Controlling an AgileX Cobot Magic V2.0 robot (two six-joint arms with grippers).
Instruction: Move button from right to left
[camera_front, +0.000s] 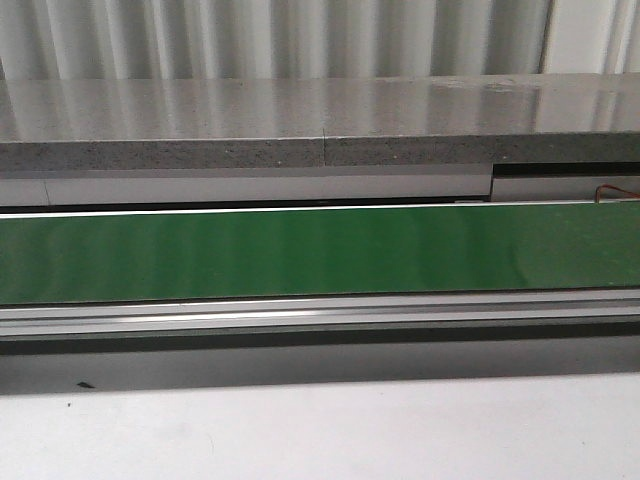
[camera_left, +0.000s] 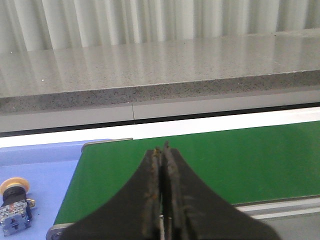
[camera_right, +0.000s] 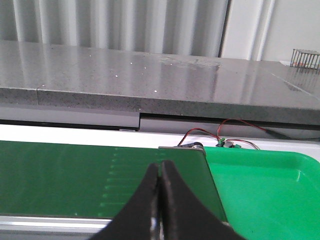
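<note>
At the lower left of the left wrist view, the button (camera_left: 14, 206) lies on a blue surface (camera_left: 45, 165) beside the green belt (camera_left: 225, 160), apparently already delivered. Both the left gripper (camera_left: 163, 150) and right gripper (camera_right: 160, 165) have fingers pressed together, empty, seemingly idle above the belt.

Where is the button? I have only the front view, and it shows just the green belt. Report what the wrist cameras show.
Observer: The button sits on a blue surface beside the end of the green belt, in the left wrist view.
Operator: Report the left pincer.
Observer: The left pincer is shut on nothing, over the belt.
Operator: Now the right side.
Observer: The right pincer is shut too; a green tray sits past that end of the belt.
</note>
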